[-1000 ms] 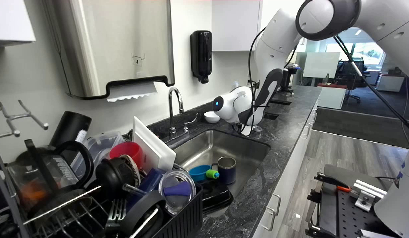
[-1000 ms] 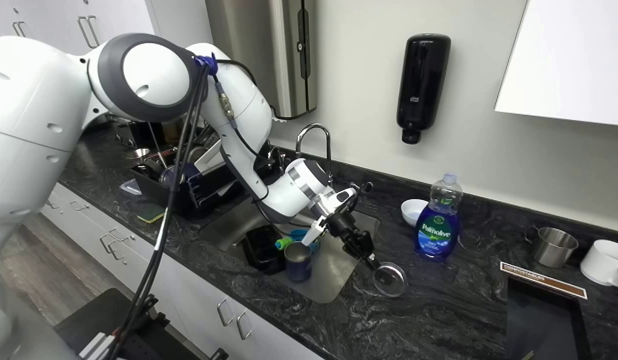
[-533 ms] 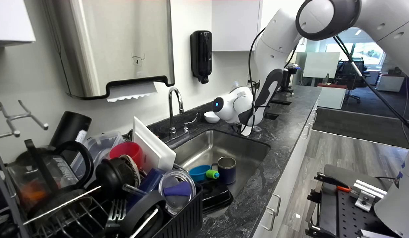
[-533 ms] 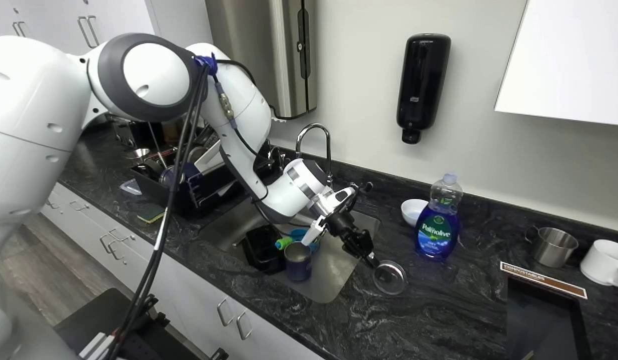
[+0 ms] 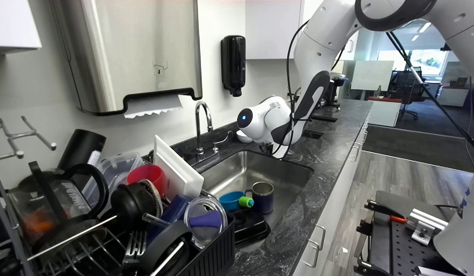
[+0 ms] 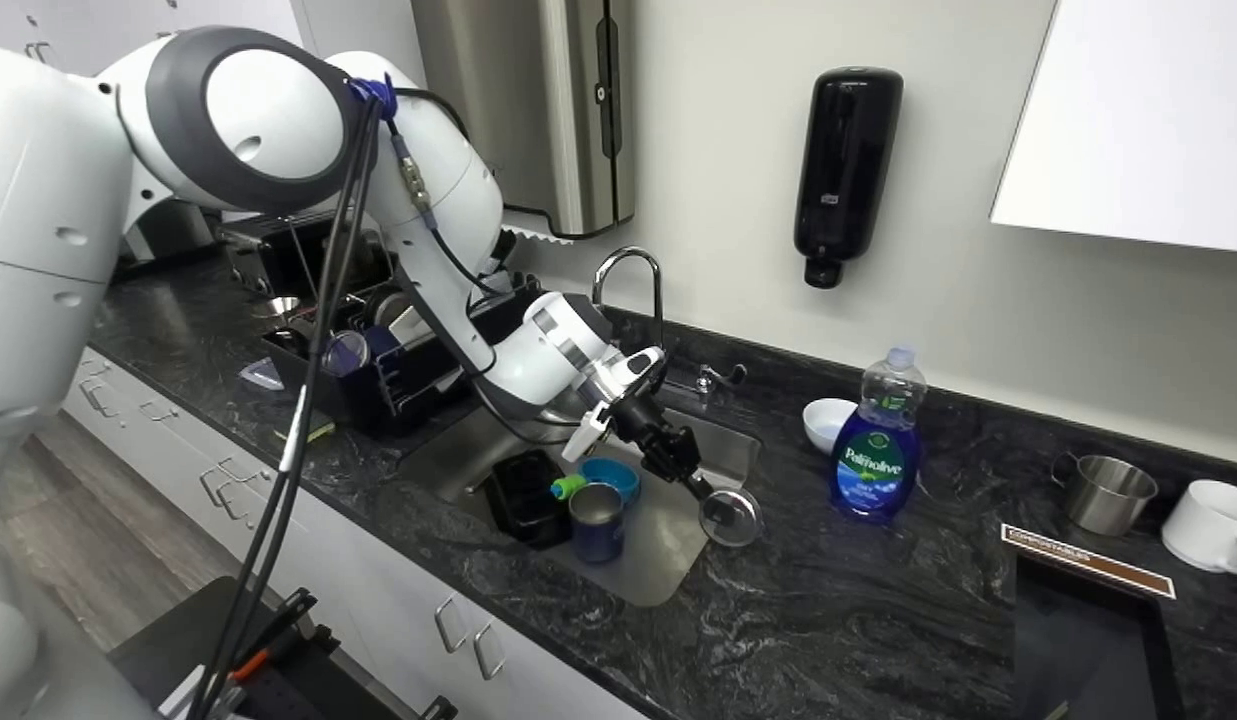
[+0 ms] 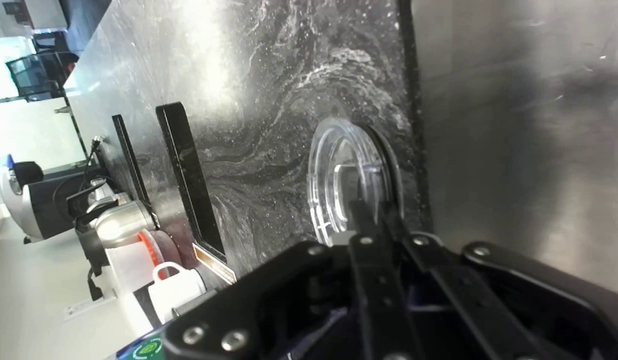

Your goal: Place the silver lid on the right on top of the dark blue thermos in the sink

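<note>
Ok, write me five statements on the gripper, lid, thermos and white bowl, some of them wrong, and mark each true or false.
1. The gripper holds the lid. True.
2. The thermos is in the sink. True.
3. The lid covers the thermos. False: the thermos is open-topped and the lid is apart from it.
4. The white bowl sits on the counter. True.
5. The thermos lies on its side. False: it stands upright.

In an exterior view, the thermos [image 6: 598, 537] stands in the sink [image 6: 668, 572]. Dish rack [image 6: 363, 400]: on the counter [image 6: 878, 620], left of sink. Bottle [image 6: 875, 460]: right of sink. Bowl [image 6: 824, 422]: behind-left of bottle. Lid [image 6: 735, 517]: in hand [image 6: 701, 488], at right sink edge.
</note>
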Robot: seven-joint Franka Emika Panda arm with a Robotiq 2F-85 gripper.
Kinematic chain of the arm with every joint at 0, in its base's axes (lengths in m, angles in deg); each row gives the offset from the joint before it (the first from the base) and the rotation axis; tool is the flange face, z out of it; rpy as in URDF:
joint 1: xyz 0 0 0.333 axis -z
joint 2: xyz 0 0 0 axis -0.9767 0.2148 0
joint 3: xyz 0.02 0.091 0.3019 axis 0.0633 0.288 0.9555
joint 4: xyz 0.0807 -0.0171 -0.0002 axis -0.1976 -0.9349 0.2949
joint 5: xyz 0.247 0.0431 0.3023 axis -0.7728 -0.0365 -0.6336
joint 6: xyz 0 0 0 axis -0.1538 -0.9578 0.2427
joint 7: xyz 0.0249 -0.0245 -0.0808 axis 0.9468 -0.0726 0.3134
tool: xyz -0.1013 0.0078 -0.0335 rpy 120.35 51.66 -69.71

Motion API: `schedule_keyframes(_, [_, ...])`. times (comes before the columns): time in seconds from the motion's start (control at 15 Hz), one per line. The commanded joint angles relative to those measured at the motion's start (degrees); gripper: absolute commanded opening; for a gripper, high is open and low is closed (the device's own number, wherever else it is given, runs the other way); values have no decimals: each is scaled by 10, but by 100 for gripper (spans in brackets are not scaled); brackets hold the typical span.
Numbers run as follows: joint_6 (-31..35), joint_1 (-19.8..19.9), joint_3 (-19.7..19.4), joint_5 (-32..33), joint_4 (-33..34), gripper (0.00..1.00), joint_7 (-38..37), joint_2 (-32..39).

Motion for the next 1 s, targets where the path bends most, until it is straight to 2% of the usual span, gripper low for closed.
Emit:
schedule_keyframes(0.0, [-8, -9, 10, 13, -36, 2, -2, -38])
schedule_keyframes(0.53, [-14, -26, 30, 16, -70, 2, 3, -78])
schedule_keyframes(0.93, [-37, -51, 51, 24, -61, 2, 26, -78])
